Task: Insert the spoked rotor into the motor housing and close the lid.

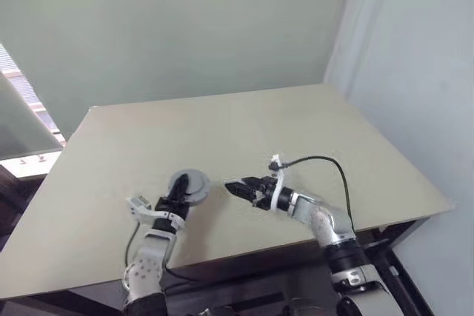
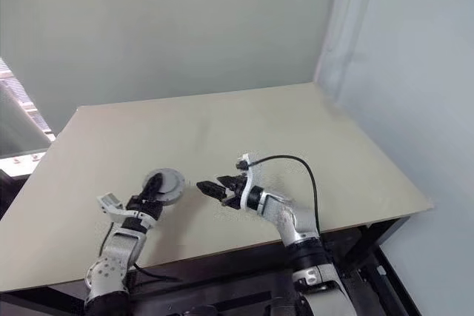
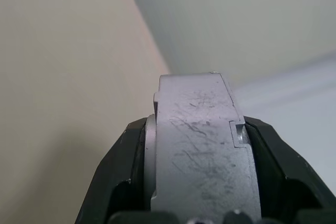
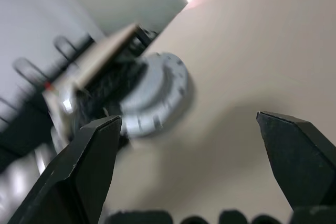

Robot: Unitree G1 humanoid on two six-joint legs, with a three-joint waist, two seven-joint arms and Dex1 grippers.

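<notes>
The motor housing, a grey round disc, rests low over the near left of the table (image 1: 244,131). My left gripper (image 1: 178,195) is shut on its near edge. In the left wrist view the black fingers (image 3: 123,171) clamp the disc's scratched grey rim (image 3: 199,150), with a thinner pale layer pressed against it. My right gripper (image 1: 231,188) hovers just right of the disc, pointing at it, apart from it. Its jaws stand wide open and empty (image 4: 187,119), and the notched disc (image 4: 157,95) lies ahead of them. The spoked rotor is hidden or out of view.
A black cable (image 1: 326,162) loops over the right wrist. The table's front edge (image 1: 244,253) runs just under both hands. A wall (image 1: 415,57) stands close on the right, and a window edge (image 1: 22,101) on the left.
</notes>
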